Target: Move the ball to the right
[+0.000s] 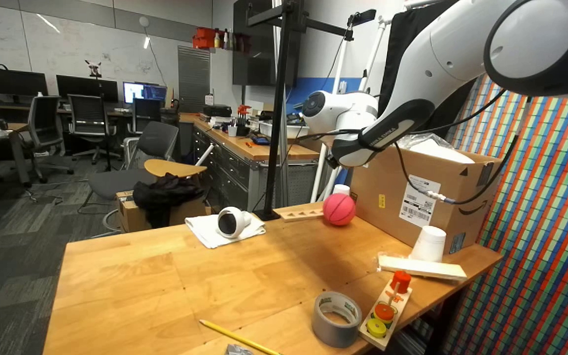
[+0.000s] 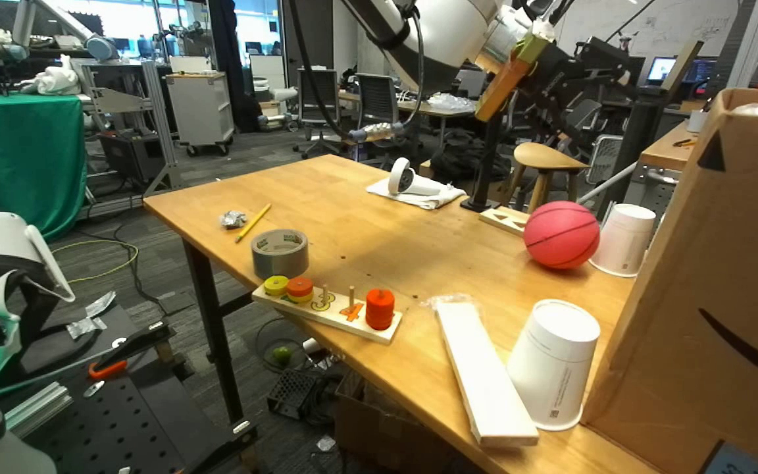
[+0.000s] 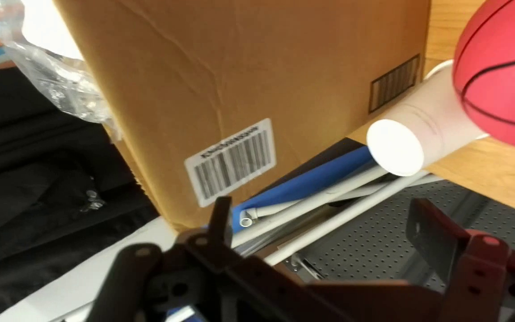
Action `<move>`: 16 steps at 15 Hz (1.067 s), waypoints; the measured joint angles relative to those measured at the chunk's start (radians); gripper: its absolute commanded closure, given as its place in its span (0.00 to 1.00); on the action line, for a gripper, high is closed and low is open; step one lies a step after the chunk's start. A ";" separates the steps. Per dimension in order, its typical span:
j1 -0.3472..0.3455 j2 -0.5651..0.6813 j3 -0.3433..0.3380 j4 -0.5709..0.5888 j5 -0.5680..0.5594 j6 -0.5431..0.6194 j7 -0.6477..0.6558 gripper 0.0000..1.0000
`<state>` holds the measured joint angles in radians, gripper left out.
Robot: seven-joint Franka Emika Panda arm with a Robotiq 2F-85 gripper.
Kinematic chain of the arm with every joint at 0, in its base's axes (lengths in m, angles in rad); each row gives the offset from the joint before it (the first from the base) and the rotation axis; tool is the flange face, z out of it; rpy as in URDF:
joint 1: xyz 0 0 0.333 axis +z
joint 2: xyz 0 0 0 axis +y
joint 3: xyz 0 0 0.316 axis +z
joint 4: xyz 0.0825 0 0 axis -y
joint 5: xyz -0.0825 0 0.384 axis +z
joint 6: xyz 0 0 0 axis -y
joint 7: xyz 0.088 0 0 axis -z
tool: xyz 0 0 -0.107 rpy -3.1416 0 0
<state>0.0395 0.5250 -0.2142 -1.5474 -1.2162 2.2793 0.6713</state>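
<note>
Cardboard box (image 1: 387,197) stands along one side of the counter (image 1: 190,276); bare wood runs from its broad face toward the opposite edge, the widest open room. Past the box's end by the ball (image 2: 561,235), the counter stops; wrist view shows a perforated dark panel (image 3: 373,228) beyond that edge. The ball rests on the counter near the box. The hand (image 3: 322,219) is raised, apart from the ball; fingers spread wide, nothing gripped.

Near the box's end, an upturned white cup (image 2: 624,240) just beside the ball, contact unclear. Away from the box: wooden strip (image 1: 298,215) by the ball, black post (image 1: 280,113), then white cloth (image 1: 207,234) under a white rounded device (image 1: 228,223). Second cup (image 2: 553,365) just beside the box, pale plank (image 2: 484,375) next to it. Farther from the box: peg toy (image 2: 328,316), tape roll (image 2: 280,263), yellow pencil (image 2: 253,222), crumpled foil (image 2: 233,219).

Ball round, pinkish-red, thin dark seams. Box brown, labelled. Cups smooth, tapered. Strip pierced with triangles. Tape roll a grey ring, lying flat.
</note>
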 measured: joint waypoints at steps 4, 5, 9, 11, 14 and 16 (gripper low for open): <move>-0.013 0.010 0.080 -0.053 0.001 0.125 -0.069 0.00; -0.018 0.017 0.095 -0.061 0.006 0.162 -0.093 0.00; -0.050 0.062 0.149 -0.069 0.101 0.294 -0.270 0.00; -0.066 0.083 0.179 -0.070 0.185 0.330 -0.405 0.00; -0.083 0.098 0.232 -0.082 0.331 0.341 -0.627 0.00; -0.081 0.097 0.264 -0.103 0.404 0.342 -0.757 0.00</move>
<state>-0.0417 0.6215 0.0496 -1.6502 -0.8122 2.6208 -0.0858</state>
